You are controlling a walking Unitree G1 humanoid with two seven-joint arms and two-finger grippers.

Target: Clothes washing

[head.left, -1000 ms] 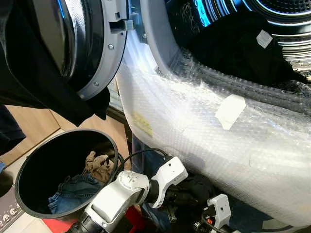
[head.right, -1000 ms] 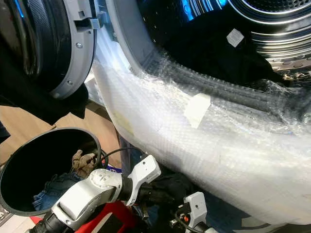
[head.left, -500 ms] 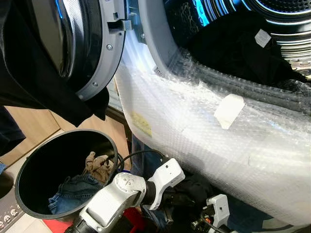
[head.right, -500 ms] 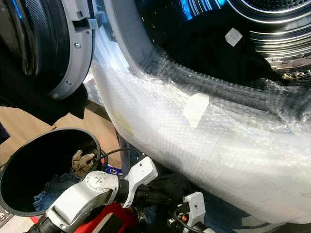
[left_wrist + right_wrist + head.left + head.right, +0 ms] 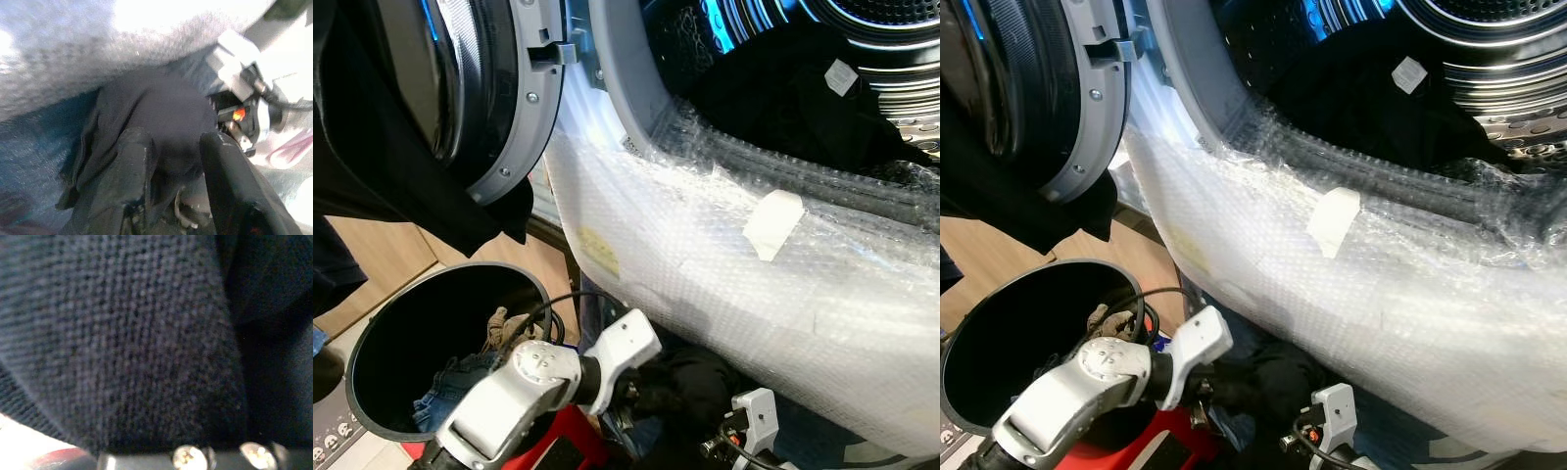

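The washing machine [image 5: 724, 284] has its front wrapped in bubble wrap, with a white piece of tape [image 5: 771, 223] stuck on the wrap just below the drum opening. Its round door [image 5: 499, 98] stands swung open to the left of the opening, and a black cloth [image 5: 382, 166] hangs over that door. Inside the drum [image 5: 891, 59] lies a black garment with a small white label [image 5: 845, 76].

Left of and below the machine's front stands a round black laundry bin [image 5: 372, 333]; in it lie a pair of blue jeans [image 5: 440, 392] and a crumpled tan cloth [image 5: 504, 328].

The left hand [image 5: 176, 161] is low against the foot of the machine, just right of the bin. In the left wrist view its two black fingers [image 5: 134, 166] stand apart, holding nothing, with a bunched dark garment [image 5: 161, 112] beyond them. In the head views this dark garment sits as a black bundle under the bulge of the bubble wrap, just beyond the left wrist.

The right hand's white wrist housing [image 5: 756, 411] shows beside the same bundle, near the machine's lower edge. The right wrist view is pressed close against dark knitted fabric [image 5: 137, 342]; I cannot tell whether that hand's fingers are apart or together.
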